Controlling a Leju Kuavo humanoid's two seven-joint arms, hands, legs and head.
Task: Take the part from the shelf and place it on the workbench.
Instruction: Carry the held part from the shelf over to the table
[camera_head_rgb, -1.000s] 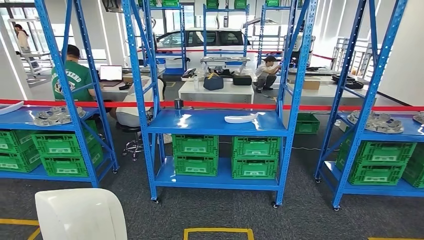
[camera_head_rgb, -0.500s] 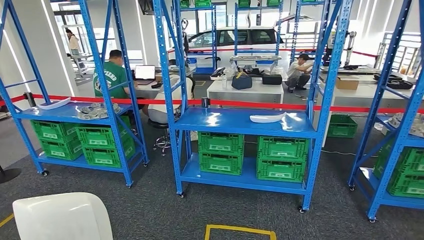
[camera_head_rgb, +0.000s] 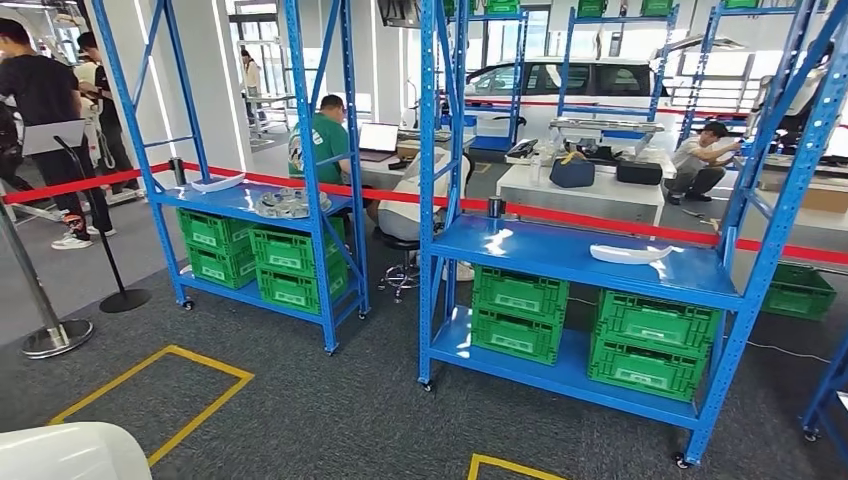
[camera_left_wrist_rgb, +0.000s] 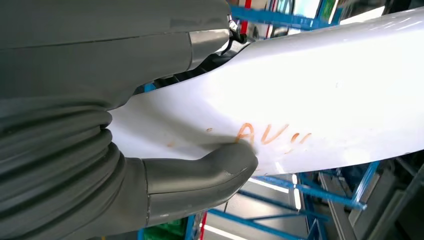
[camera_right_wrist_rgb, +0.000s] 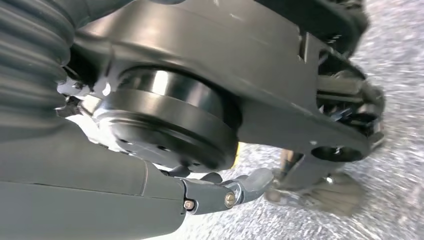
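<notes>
My left hand (camera_left_wrist_rgb: 150, 150) grips the white part (camera_left_wrist_rgb: 310, 100), thumb pressed on it; my right hand's (camera_right_wrist_rgb: 220, 195) state I can't tell.

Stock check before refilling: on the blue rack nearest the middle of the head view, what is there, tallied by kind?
green crates: 4
white part: 1
Total: 5

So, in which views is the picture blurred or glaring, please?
Head view: sharp, with bright glare on the glossy blue shelf board and a fisheye lean in the uprights. Left wrist view: the white curved plastic part is overexposed at its far end. Right wrist view: the grey speckled floor is smeared.
</notes>
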